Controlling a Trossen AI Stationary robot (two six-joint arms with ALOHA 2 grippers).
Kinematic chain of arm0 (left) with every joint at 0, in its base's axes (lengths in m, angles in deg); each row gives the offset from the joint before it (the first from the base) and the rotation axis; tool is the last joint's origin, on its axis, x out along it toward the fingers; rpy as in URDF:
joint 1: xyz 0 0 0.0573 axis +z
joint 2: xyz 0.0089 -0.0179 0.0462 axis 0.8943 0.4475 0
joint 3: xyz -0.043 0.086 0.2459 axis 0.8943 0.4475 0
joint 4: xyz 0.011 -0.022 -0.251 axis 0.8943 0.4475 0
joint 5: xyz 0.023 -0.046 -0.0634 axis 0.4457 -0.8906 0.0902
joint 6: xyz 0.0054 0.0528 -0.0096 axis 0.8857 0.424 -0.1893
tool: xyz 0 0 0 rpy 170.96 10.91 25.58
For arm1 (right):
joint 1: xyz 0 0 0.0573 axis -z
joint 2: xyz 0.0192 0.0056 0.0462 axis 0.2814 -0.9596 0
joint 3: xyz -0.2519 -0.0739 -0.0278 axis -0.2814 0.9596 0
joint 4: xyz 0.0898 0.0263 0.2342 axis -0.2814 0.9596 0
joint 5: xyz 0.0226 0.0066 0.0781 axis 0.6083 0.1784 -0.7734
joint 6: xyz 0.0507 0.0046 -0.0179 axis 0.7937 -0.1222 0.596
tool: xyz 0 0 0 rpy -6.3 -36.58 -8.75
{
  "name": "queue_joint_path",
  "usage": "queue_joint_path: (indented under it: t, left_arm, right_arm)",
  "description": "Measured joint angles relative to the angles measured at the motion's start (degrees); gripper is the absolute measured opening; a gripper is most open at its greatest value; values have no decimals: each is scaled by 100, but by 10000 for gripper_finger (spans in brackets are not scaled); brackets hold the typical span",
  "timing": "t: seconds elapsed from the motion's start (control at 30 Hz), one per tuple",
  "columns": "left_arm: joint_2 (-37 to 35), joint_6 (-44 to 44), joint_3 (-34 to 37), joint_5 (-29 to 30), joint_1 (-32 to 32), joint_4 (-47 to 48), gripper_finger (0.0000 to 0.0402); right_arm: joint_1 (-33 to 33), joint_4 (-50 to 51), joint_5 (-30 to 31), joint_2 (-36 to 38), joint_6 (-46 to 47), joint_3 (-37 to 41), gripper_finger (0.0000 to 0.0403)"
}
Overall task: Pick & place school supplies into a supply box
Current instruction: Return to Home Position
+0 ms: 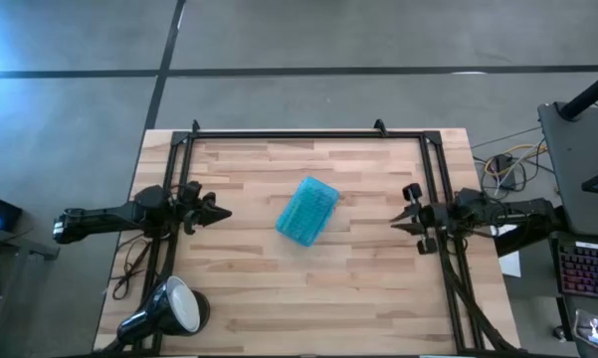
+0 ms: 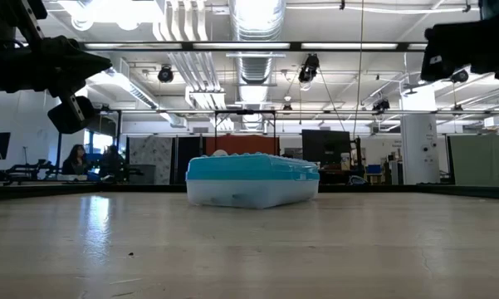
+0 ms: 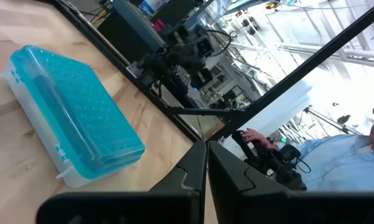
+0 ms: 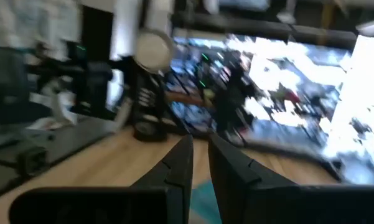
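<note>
Left gripper [image 1: 225, 212] clenched, empty, raised over the table's [image 1: 358, 288] left side, tips toward centre. Right gripper [image 1: 396, 222] likewise pinched together, empty, raised over the right side. Closed supply box [image 1: 307, 211] flat mid-table between both, turquoise half up, touching neither.

We cannot tell what lies inside the closed supply box [image 3: 68, 112], as its turquoise lid lets through only a dim dark shape, and the person [image 3: 355, 155] beyond the table is cut off by the picture's edge.
</note>
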Motion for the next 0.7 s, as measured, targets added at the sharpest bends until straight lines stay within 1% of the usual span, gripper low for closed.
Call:
queue_joint_path:
  t: [0.07,0.17,0.3,0.5,0.7]
  left_arm:
    - [0,0,0,1,0,-2,0]
    - [0,0,0,0,0,-2,0]
    - [0,0,-2,2,0,-2,0]
    - [2,0,-2,0,0,-2,0]
    - [2,0,-2,0,0,-2,0]
  right_arm:
    - [-21,176,285,0,96,2,43]
    - [-12,388,291,0,98,0,43]
    - [165,750,374,0,102,2,43]
    - [531,788,401,0,97,2,43]
    - [604,784,414,0,112,2,43]
